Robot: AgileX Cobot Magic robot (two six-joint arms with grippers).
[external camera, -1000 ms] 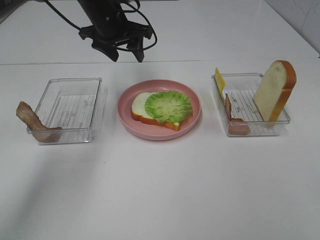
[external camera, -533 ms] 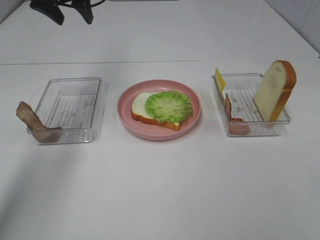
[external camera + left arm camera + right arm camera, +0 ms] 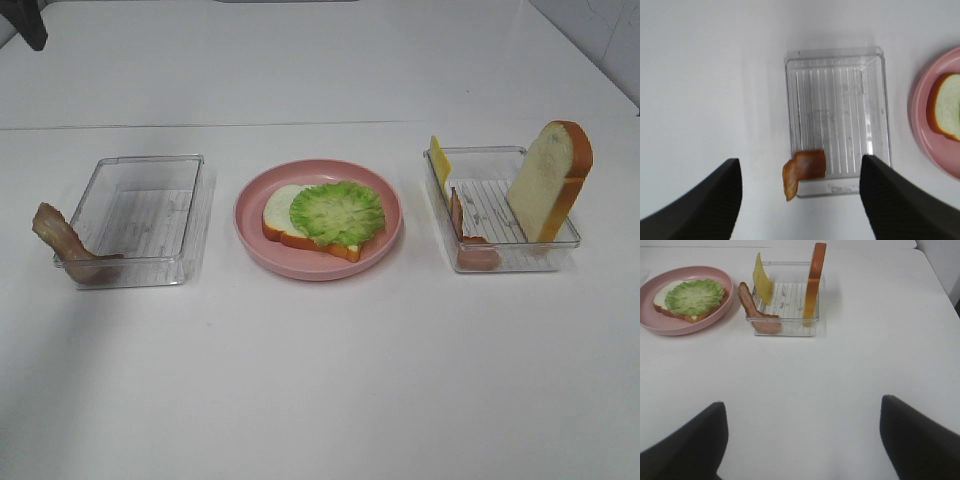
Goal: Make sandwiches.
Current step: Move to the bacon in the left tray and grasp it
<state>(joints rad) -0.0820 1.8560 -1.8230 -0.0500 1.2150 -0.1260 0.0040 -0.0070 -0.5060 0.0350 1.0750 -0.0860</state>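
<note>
A plain white table (image 3: 320, 380) fills the scene, with a paler strip of it running along the back. The high view alone takes in the whole layout: a clear left tray (image 3: 140, 215) at the left of the frame, a pink plate (image 3: 318, 268) in the middle and a clear right tray (image 3: 490, 215) at the right. Of the arms it shows only a dark piece (image 3: 25, 20) in the upper left corner. The wrist views supply the grippers. The left gripper (image 3: 798, 160) has its dark fingers spread wide with nothing between them, and the right gripper (image 3: 802, 401) is likewise spread wide and empty. On the plate a flat bread slice (image 3: 280, 210), white with an orange-brown crust, lies under ruffled green lettuce (image 3: 338, 212) that leaves one end of it bare. A reddish-brown left bacon strip (image 3: 60, 238) hangs over the near left corner of the left tray, half inside and half out. It lies beneath the left gripper, apart from the fingers. In the right tray a thin yellow cheese (image 3: 439, 160) leans on the wall nearest the plate. A right bacon strip (image 3: 476, 255) curls at the front and an upright bread slice (image 3: 545, 180) leans against the far side. The right wrist view shows that slice edge-on. This tray sits well ahead of the right gripper, with bare table between.
</note>
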